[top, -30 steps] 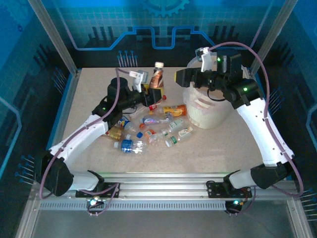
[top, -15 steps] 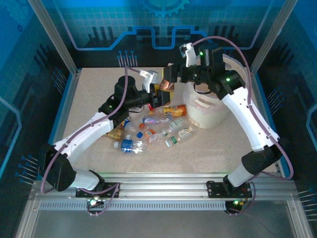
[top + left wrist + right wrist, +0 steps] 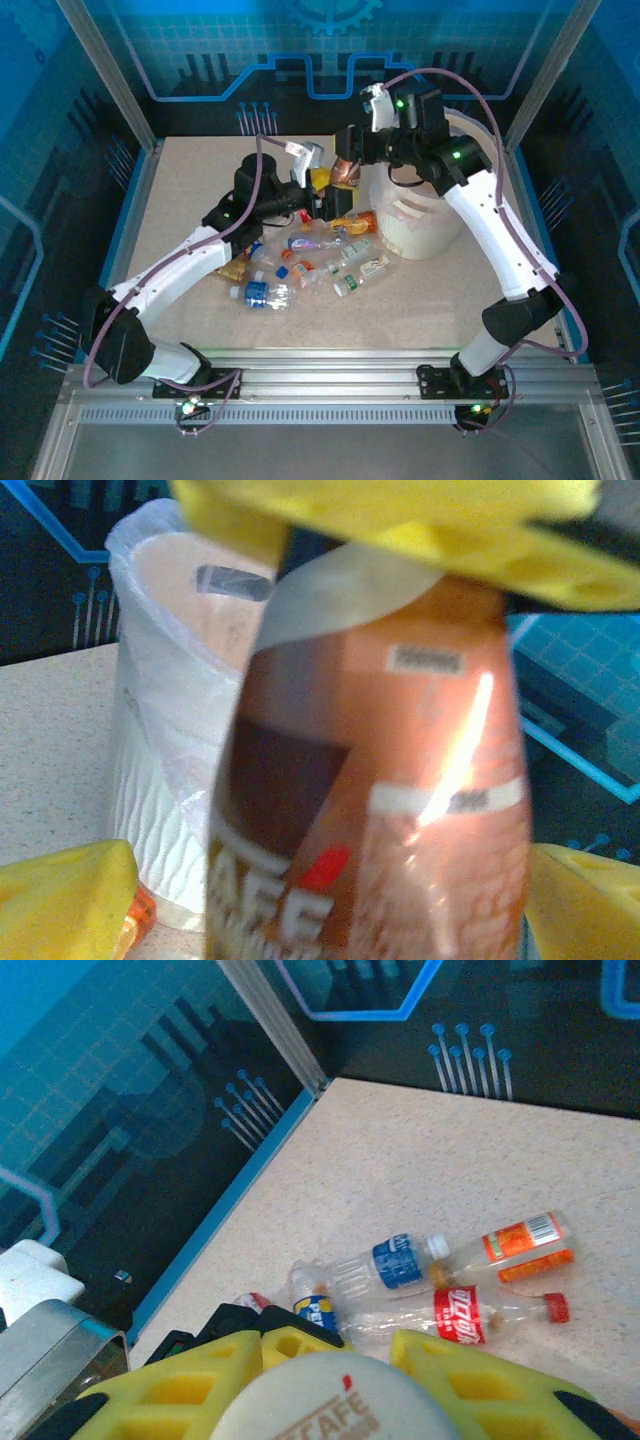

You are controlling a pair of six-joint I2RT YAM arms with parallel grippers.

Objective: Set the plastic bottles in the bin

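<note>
Right hand [image 3: 330, 1390] grips the brown bottle [image 3: 370, 780] by its cap. Left hand [image 3: 325, 192], previously gripping it, now stands wide open.

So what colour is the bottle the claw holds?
Coppery brown; the bottle shows best in the left wrist view.

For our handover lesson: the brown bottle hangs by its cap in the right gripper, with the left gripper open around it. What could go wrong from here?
1. The right gripper pinches only the cap, so the bottle may slip and fall onto the table, short of the bin.
2. The left gripper, open, flanks the bottle; pulling back askew could knock it loose.
</note>
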